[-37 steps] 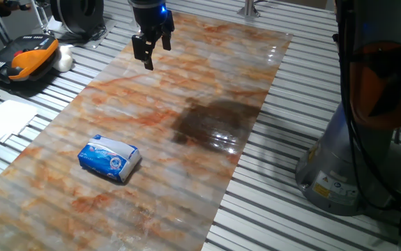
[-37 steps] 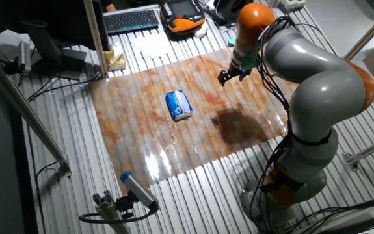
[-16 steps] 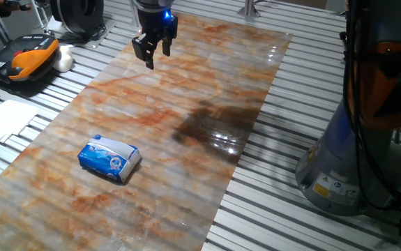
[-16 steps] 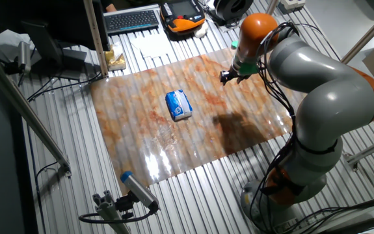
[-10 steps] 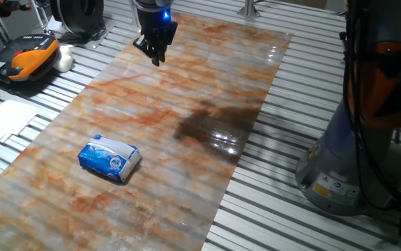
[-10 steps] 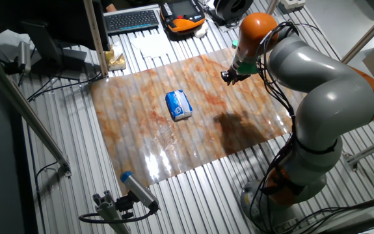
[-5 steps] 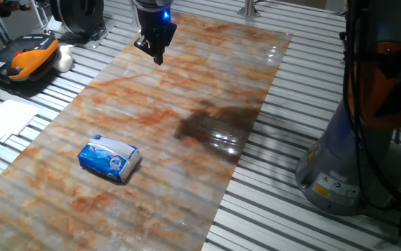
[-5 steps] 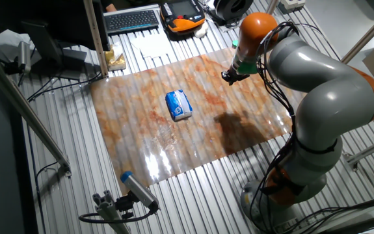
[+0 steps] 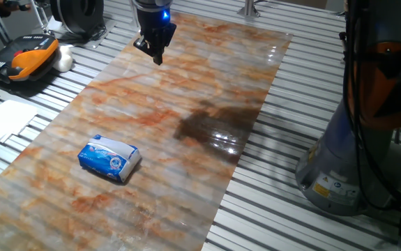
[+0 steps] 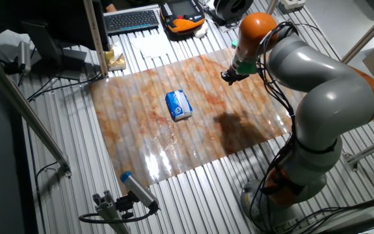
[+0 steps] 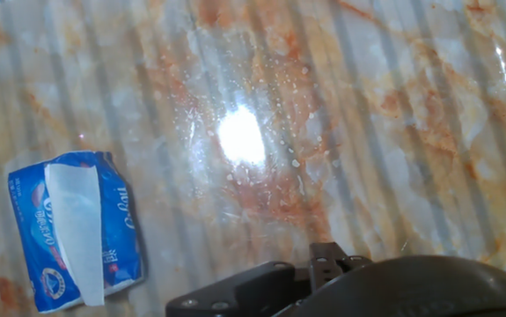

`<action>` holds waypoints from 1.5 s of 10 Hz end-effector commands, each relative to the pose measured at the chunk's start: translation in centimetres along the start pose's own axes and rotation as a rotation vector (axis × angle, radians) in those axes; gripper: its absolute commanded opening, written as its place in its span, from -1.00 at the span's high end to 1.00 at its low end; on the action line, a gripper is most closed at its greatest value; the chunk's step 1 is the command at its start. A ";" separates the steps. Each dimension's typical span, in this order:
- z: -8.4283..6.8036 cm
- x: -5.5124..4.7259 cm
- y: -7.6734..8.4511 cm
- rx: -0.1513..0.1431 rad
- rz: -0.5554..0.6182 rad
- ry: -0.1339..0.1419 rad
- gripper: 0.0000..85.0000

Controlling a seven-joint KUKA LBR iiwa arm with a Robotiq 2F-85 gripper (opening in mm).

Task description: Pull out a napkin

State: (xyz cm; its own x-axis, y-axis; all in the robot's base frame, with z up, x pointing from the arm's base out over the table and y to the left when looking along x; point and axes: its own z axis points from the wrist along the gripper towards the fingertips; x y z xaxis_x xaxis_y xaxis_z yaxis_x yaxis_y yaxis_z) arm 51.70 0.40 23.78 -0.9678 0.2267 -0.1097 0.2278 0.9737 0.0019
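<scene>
The dark two-finger gripper hangs above the far end of the orange-veined marble-look mat, its fingers drawn together with nothing between them. It sits well apart from the small blue-and-white plastic tissue packet, which lies flat near the middle of the mat; my guess is the arm is parked high so the hand camera can take in the whole surface before any approach.

From the hand view, the thin white napkin shows as a soft strip running along the packet's top face, lying in the opening slit rather than standing up out of it (so there is little loose edge to catch). Its long axis follows the packet's long axis. One end of the strip pokes slightly past the packet's short edge, at the bottom of that view.

The pull has not begun. I judge the fingers would need to part before descending over that strip.
</scene>
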 end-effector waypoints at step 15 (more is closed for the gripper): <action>0.4 1.3 4.7 0.039 0.073 -0.005 1.00</action>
State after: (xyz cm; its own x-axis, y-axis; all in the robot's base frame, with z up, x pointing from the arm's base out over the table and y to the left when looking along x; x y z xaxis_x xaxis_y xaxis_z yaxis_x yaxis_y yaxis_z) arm 51.51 5.35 23.13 -0.9472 0.2983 -0.1175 0.3036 0.9523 -0.0299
